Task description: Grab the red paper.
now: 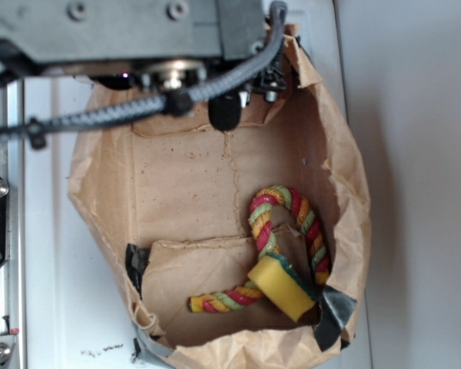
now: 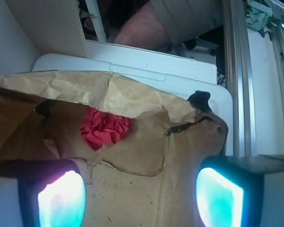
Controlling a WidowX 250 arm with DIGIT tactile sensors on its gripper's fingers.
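No readable text, label, brand, number or sign anywhere in either view. Nothing printed on the brown paper bag (image 1: 184, 184), inside or on its torn rim; only creases, specks and dark tape patches at its corners. Nothing legible on the red paper (image 2: 104, 130) lying against the bag's far wall, nor on the rope toy (image 1: 280, 231) and yellow sponge (image 1: 280, 286) on the bag's floor. No markings readable on the glowing finger pads (image 2: 61, 201) nearest the camera.
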